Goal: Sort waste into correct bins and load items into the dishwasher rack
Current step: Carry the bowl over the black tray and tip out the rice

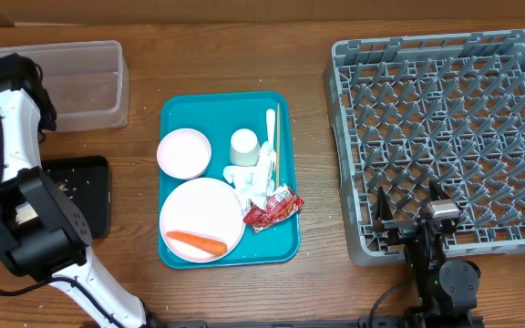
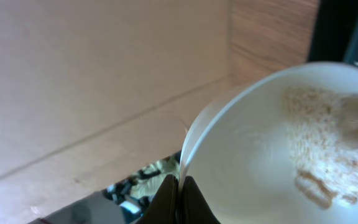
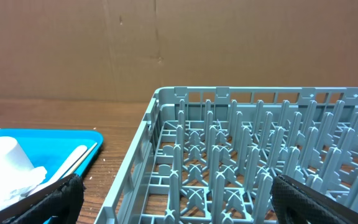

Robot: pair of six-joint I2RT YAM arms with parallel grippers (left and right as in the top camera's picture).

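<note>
In the left wrist view my left gripper (image 2: 180,190) is shut on the rim of a white bowl (image 2: 260,168). The bowl is tilted, with beige crumbs (image 2: 319,140) stuck inside. Overhead, that gripper and the bowl are out of view past the left edge. My right gripper (image 1: 412,217) stands open and empty at the grey rack's (image 1: 445,128) near left corner. On the teal tray (image 1: 176,114) are a pink bowl (image 1: 184,152), a plate (image 1: 199,211) with a carrot (image 1: 195,242), a cup (image 1: 243,146), napkins (image 1: 253,179), a red wrapper (image 1: 272,209), a fork (image 1: 269,128) and chopsticks (image 1: 278,150).
No crumbs show on the black tray. A cardboard wall (image 3: 179,43) backs the table. In the right wrist view the rack's pegs (image 3: 241,162) fill the space ahead, and the teal tray's corner (image 3: 73,140) shows at the left.
</note>
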